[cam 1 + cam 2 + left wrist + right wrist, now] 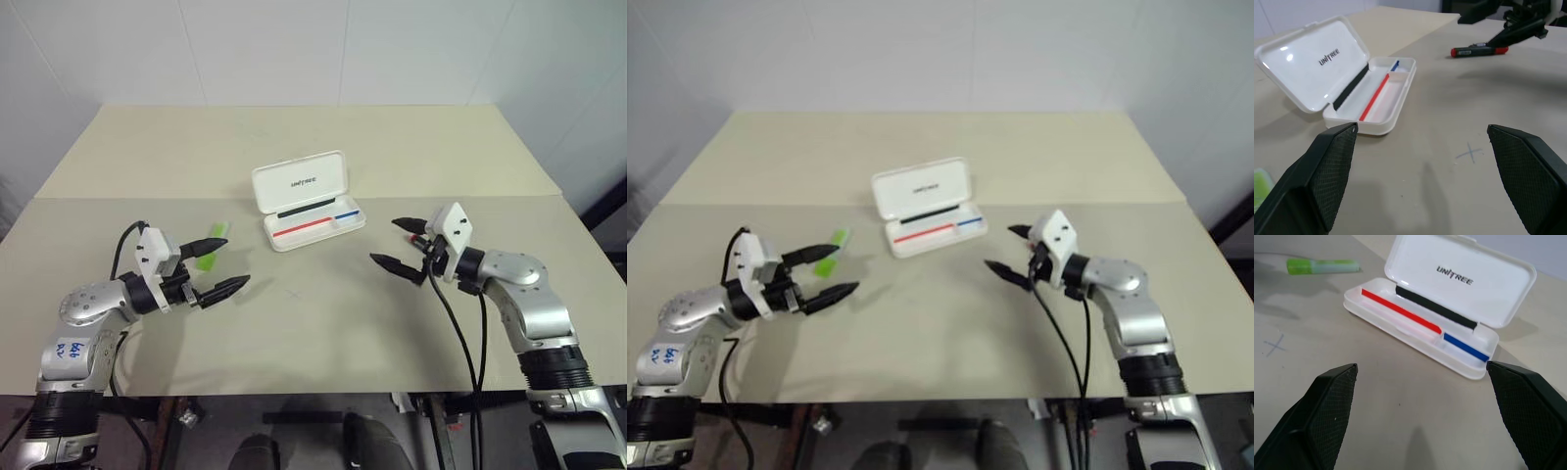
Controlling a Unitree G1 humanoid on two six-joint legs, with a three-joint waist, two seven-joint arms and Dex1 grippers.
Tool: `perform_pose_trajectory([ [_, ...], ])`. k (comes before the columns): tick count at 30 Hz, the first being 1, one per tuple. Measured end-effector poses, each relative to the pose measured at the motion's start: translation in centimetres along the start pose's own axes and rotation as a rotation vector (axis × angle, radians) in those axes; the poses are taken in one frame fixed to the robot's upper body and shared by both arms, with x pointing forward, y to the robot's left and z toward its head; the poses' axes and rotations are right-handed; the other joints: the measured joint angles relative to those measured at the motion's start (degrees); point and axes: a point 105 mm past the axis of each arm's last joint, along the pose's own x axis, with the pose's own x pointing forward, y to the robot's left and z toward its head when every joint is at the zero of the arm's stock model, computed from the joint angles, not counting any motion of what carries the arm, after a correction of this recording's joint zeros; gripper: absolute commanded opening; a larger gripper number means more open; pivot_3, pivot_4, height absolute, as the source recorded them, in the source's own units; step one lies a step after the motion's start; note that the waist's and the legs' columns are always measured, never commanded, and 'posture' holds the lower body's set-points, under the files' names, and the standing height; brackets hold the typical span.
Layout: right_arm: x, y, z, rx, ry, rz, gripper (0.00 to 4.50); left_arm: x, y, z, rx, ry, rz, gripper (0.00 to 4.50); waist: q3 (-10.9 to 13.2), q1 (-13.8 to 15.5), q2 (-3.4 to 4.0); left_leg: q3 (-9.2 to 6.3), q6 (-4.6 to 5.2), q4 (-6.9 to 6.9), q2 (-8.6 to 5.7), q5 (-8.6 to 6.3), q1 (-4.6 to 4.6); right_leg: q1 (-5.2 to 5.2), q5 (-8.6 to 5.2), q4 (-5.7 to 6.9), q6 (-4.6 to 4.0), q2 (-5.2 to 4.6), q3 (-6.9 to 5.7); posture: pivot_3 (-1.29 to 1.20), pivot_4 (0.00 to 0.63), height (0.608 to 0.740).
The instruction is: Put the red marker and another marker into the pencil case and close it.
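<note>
With both sets of jaws spread and empty, I see the red marker (pixel 1479 50) lying crosswise, seemingly just under my right gripper (pixel 403 246), the nearer one.

Both arms reaching forward, low, forearms angling inward toward each other. Left gripper (pixel 217 264) pointing fwd and to right, roughly level, fingers spreading wide, nothing between them. Right gripper (pixel 402 244) pointing fwd and to left, also about level, fingers standing wide apart, empty. Wrists bending inward on both sides. Cables trailing from each wrist back along arm. Grippers sitting well apart, prob. at similar height.
</note>
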Motion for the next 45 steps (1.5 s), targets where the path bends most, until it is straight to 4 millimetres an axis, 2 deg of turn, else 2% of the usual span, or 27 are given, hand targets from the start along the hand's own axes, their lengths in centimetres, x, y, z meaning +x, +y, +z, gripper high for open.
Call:
perform_pose_trajectory([
  [13, 2.5, 0.5, 1.4, -0.007, -0.06, 0.06, 4.47, 0.2, 0.3, 0.1, 0.041, -0.008, 0.03, 4.5, 0.0, -0.06, 0.0, 0.01, 0.01, 0.07, 0.0, 0.0, 0.02, 0.0, 0.01, 0.03, -0.01, 0.01, 0.04, 0.0, 0.15, 0.74],
  [21, 3.1, 0.8, 1.1, -0.035, -0.05, 0.12, 4.47, 2.5, 1.4, -0.2, 0.085, -0.004, 0.027, 4.5, 0.0, 0.07, 0.0, 0.0, 0.01, 0.08, -0.01, 0.0, -0.03, 0.0, 0.03, 0.09, 0.01, 0.03, 0.02, 0.0, 0.15, 0.74],
  [25, 2.1, 1.2, 0.1, -0.036, -0.021, 0.13, 4.47, 3.9, 2.5, 0.0, 0.106, 0.007, -0.02, 4.5, 0.0, 0.28, 0.0, 0.0, 0.02, 0.08, -0.02, -0.01, -0.05, 0.01, 0.04, 0.12, 0.03, 0.03, 0.01, 0.0, 0.15, 0.74],
  [28, 0.7, 2.1, -1.5, -0.013, 0.016, 0.119, 4.47, 5.1, 3.4, 0.2, 0.122, 0.016, -0.065, 4.5, 0.0, 0.73, -0.01, 0.03, 0.06, 0.09, -0.03, -0.03, -0.08, 0.01, 0.05, 0.11, 0.04, 0.04, 0.0, 0.0, 0.15, 0.74],
  [31, -0.3, 2.4, -2.4, 0.012, 0.033, 0.067, 4.47, 6.3, 3.5, 0.1, 0.134, 0.039, -0.135, 4.5, 0.0, 0.86, -0.01, 0.08, 0.09, 0.09, -0.03, -0.05, -0.08, 0.01, 0.06, 0.08, 0.06, 0.04, 0.02, 0.0, 0.15, 0.74],
  [37, -1.7, 3.3, -2.9, 0.04, 0.044, -0.01, 4.47, 7.8, 2.4, -1.2, 0.132, 0.114, -0.306, 4.5, 0.01, 1.21, -0.02, 0.1, 0.12, 0.13, -0.02, -0.07, -0.07, 0.01, 0.06, 0.03, 0.06, 0.07, 0.02, 0.0, 0.15, 0.74],
  [41, -2.3, 3.8, -3.5, 0.064, 0.06, -0.036, 4.47, 8.7, 2.7, -2.0, 0.133, 0.182, -0.34, 4.5, 0.02, 1.43, -0.04, 0.09, 0.13, 0.22, -0.03, -0.07, -0.07, 0.04, 0.06, -0.1, 0.07, 0.07, 0.03, 0.0, 0.15, 0.74],
  [45, -3.0, 3.1, -3.3, 0.057, 0.061, -0.084, 4.47, 9.2, 3.1, -2.6, 0.127, 0.213, -0.343, 4.5, 0.03, 1.37, -0.06, 0.09, 0.16, 0.21, -0.03, -0.09, -0.08, 0.04, 0.07, -0.12, 0.09, 0.07, 0.03, 0.0, 0.15, 0.74],
])
